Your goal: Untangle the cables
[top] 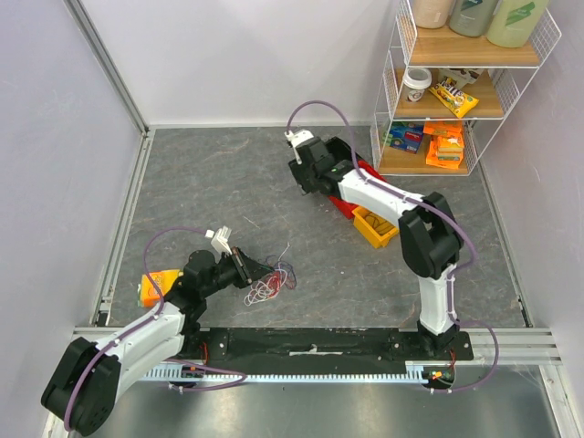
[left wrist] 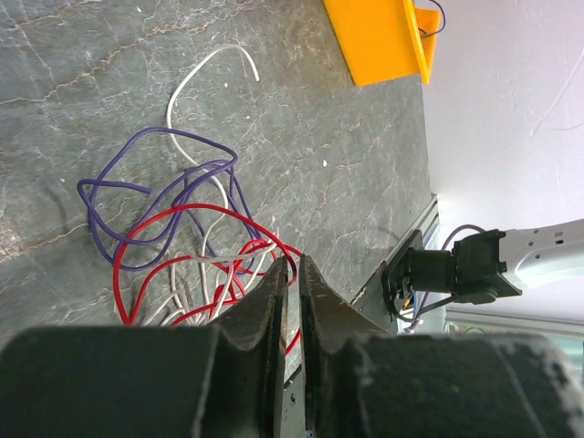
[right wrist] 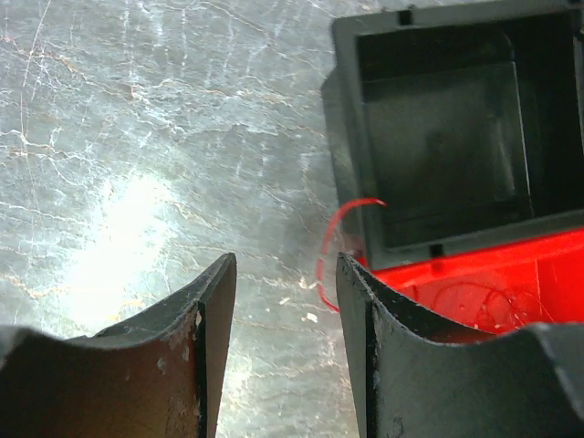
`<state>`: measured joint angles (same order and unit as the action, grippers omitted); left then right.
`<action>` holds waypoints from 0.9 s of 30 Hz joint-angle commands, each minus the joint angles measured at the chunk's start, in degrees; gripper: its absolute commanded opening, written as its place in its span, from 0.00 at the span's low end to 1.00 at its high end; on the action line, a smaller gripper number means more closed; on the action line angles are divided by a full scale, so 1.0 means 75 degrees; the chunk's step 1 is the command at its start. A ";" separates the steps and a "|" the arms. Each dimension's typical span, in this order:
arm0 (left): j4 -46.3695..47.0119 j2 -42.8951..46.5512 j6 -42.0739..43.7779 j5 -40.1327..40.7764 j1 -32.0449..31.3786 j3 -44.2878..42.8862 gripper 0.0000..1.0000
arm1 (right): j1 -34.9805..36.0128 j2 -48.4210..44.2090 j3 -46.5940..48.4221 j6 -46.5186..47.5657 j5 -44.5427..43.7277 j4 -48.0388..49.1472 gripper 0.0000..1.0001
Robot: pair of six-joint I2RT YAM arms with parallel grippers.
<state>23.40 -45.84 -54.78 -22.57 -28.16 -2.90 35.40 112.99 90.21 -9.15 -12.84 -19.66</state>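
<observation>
The cables (top: 271,285) lie as a small tangle of red, white and dark purple wires on the grey table, just right of my left gripper (top: 245,265). In the left wrist view the tangle (left wrist: 182,237) spreads ahead of the left gripper (left wrist: 294,266). Its jaws stand almost together, with a red cable (left wrist: 274,239) running into the tips and showing in the slit. My right gripper (top: 304,175) is far back. In its wrist view it (right wrist: 285,274) is open and empty above the table. A short red wire (right wrist: 330,245) lies beside a black bin (right wrist: 456,128).
The black bin sits beside a red bin (right wrist: 493,274). A yellow bin (top: 374,226) lies under the right arm and shows in the left wrist view (left wrist: 379,36). An orange object (top: 155,287) is at the left arm. A wire shelf (top: 456,91) stands back right.
</observation>
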 commanded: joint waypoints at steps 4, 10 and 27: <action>0.0419 0.0007 0.0039 0.0091 -0.0030 0.0597 0.15 | 0.0284 0.0649 0.0780 0.0446 -0.1276 -0.0226 0.53; 0.0419 -0.0005 0.0039 0.0091 -0.0030 0.0574 0.15 | 0.0296 0.0720 0.0803 0.0458 -0.1393 -0.0238 0.43; 0.0419 0.0042 0.0039 0.0079 -0.0019 0.0609 0.15 | 0.0296 0.0744 0.0863 0.0283 -0.1487 -0.0261 0.05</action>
<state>24.10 -45.82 -54.76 -22.57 -28.16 -2.90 37.56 119.13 95.02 -6.33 -22.76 -21.98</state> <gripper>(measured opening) 0.151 0.119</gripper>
